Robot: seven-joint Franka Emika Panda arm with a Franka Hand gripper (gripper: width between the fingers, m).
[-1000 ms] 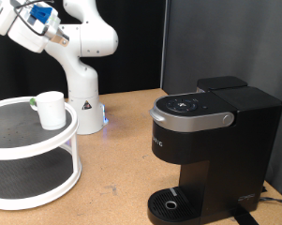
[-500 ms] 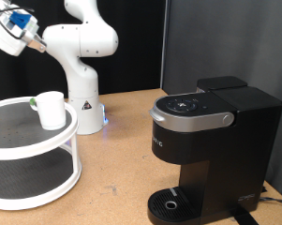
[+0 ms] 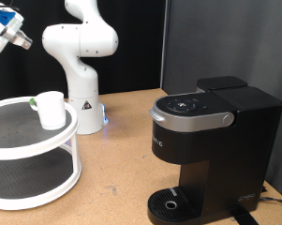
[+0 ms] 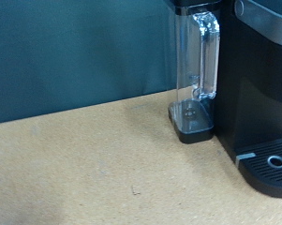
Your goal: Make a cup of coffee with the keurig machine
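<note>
The white cup (image 3: pixel 51 109) stands upright on the top tier of a white round two-tier stand (image 3: pixel 28 141) at the exterior view's left. The black keurig machine (image 3: pixel 211 141) stands at the right with its lid down, and its round drip tray (image 3: pixel 170 201) is bare. My gripper (image 3: pixel 16 37) is high at the exterior view's top left, well above the cup and far from the machine. Nothing shows between its fingers. The wrist view shows the machine (image 4: pixel 262 75), its clear water tank (image 4: pixel 199 66) and the drip tray (image 4: pixel 276 164), but no fingers.
The cup's green-topped handle is at its left side. The arm's white base (image 3: pixel 82 103) stands behind the stand. The wooden table (image 3: pixel 122 159) stretches between stand and machine. A dark curtain hangs at the back.
My hand has swung to the exterior view's left, from near the arm's upper body to the frame's top left edge. The cup and the machine have not moved.
</note>
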